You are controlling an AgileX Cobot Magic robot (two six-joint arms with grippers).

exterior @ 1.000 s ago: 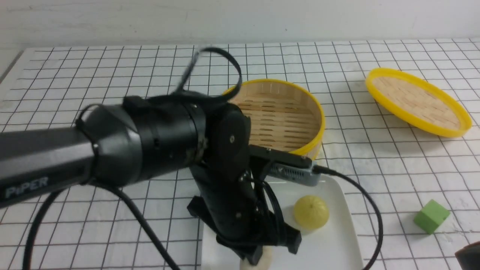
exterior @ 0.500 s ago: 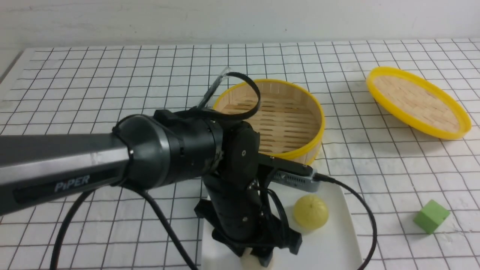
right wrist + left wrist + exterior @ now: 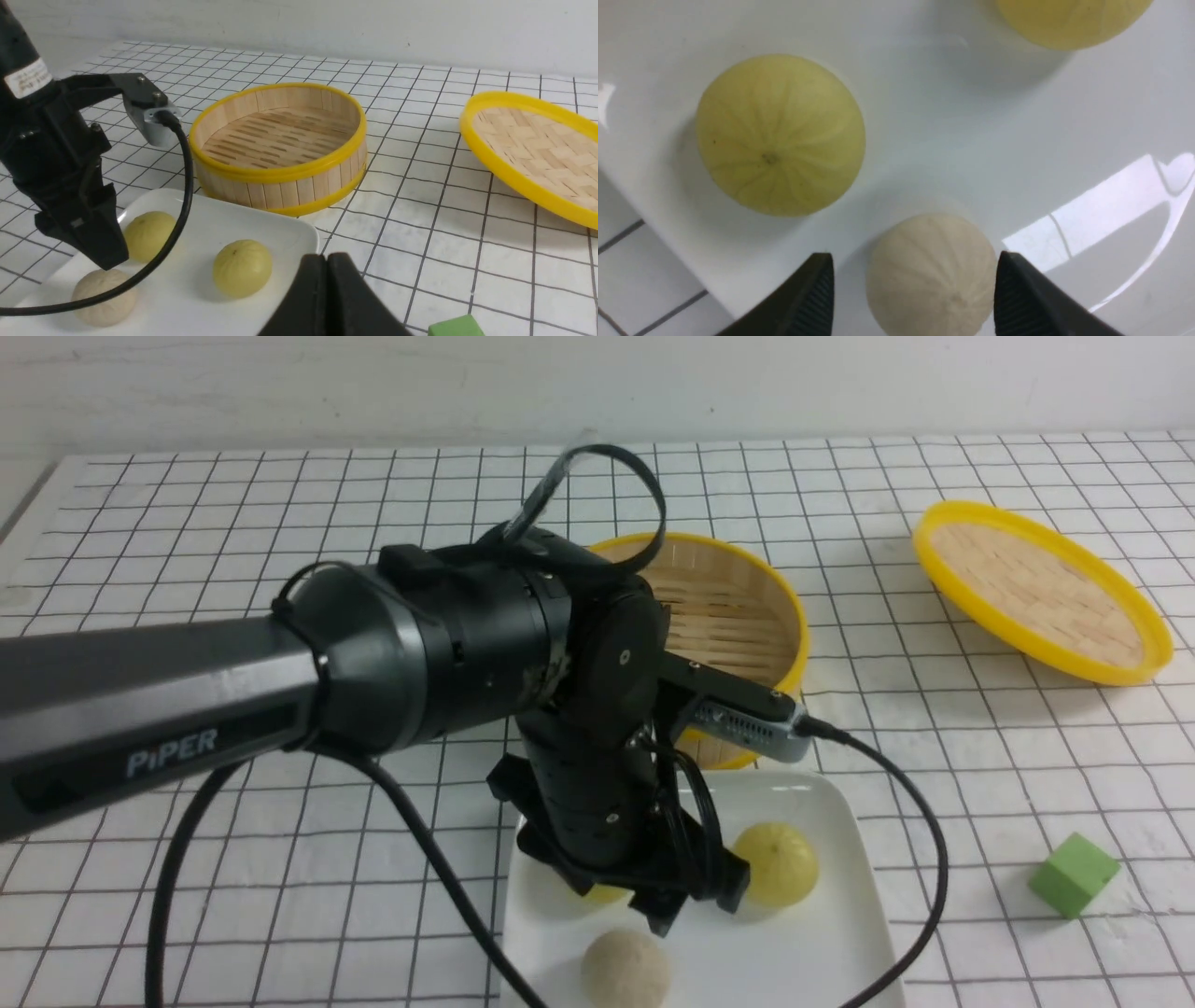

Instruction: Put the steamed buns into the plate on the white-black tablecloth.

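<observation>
All three steamed buns lie in the glossy white plate (image 3: 840, 840) on the white-black tablecloth (image 3: 280, 523). A greyish-beige bun (image 3: 625, 969) rests near the plate's front. One pale yellow-green bun (image 3: 775, 863) sits to the right, and the other (image 3: 602, 894) is mostly hidden behind my left arm. My left gripper (image 3: 695, 905) hangs open just above the beige bun (image 3: 931, 275), with a gap between each finger and the bun. The wrist view also shows the yellow-green buns (image 3: 780, 135) (image 3: 1069, 18). My right gripper (image 3: 327, 256) is shut and empty, off to the plate's right.
An empty bamboo steamer basket (image 3: 738, 607) with a yellow rim stands just behind the plate. Its flat lid (image 3: 1041, 588) lies tilted at the back right. A green cube (image 3: 1074, 875) sits right of the plate. The left wrist's cable (image 3: 934, 859) loops over the plate's right edge.
My left gripper has opened and let go of the greyish-beige bun, then shifted slightly; the bun now sits free on the plate. The right gripper's tip has left the front view's corner.
</observation>
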